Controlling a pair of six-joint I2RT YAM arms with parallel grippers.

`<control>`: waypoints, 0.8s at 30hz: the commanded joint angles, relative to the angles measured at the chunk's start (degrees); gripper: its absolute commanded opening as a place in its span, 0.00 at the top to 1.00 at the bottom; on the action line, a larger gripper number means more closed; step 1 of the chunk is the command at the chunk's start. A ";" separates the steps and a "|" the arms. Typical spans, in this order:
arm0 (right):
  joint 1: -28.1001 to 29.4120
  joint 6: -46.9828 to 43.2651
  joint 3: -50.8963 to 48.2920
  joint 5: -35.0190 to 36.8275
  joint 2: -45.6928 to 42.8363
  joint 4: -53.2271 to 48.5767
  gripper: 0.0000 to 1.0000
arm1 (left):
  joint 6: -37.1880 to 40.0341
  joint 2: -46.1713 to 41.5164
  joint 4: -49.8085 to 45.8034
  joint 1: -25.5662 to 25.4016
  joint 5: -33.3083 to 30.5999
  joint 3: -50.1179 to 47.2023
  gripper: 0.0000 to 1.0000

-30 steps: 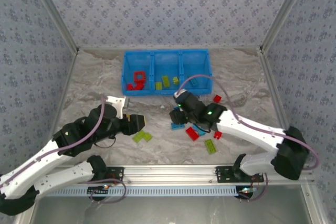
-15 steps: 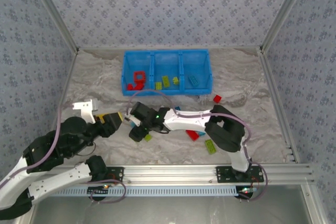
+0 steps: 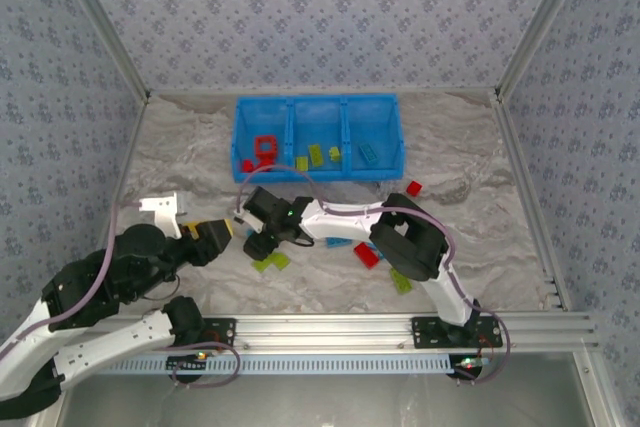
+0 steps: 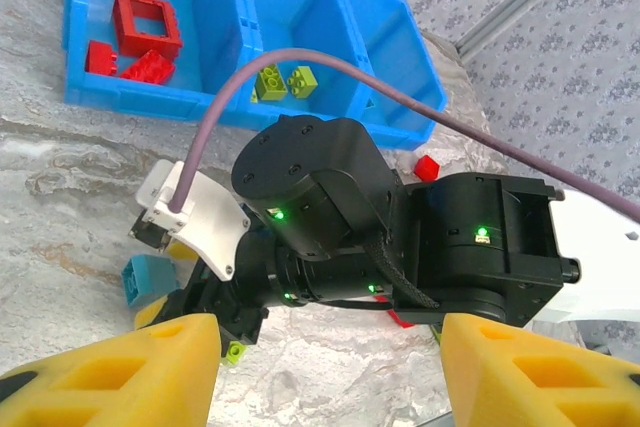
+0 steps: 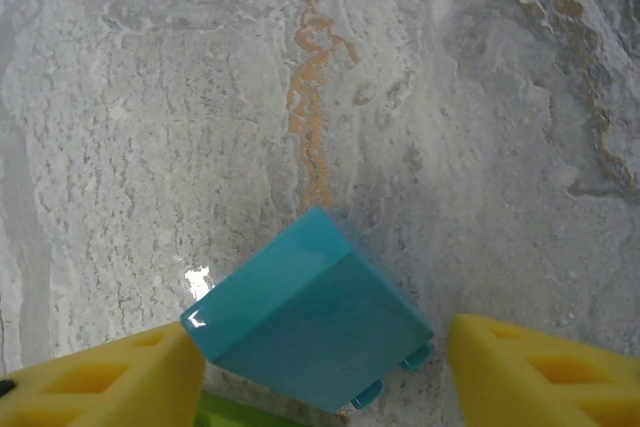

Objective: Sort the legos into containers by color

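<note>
While the right arm reached across toward the left one, its black wrist (image 4: 330,217) stood squarely before the left gripper (image 4: 330,339), whose yellow pads were spread apart with nothing between them. The right gripper (image 5: 320,335) was spread as well, straddling a light blue plastic brick (image 5: 310,322) that sat tilted on the table. One corner of it met one pad, and a sliver of table showed before the other. From above, a lime green flat brick (image 3: 270,262) lay just beside that gripper. A red brick (image 3: 366,255) and another green brick (image 3: 402,282) lay by the right arm's elbow, and a small red brick (image 3: 414,188) sat near the bright blue three-compartment plastic bin (image 3: 318,100). The bin held red bricks (image 3: 262,152) on the left, lime green bricks (image 3: 315,155) in the middle and one blue brick (image 3: 368,154) on the right. The grey marbled tabletop (image 3: 180,157) was enclosed by blue-grey patterned walls (image 3: 320,17). The left wrist camera made out a red square frame (image 4: 147,22), while the right wrist camera caught a rust-coloured vein (image 5: 315,97) in the marble.
</note>
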 commanded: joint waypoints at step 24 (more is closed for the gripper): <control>-3.13 -16.78 13.16 -7.51 7.68 -14.08 0.23 | 2.68 1.97 2.53 -0.35 2.15 1.30 0.39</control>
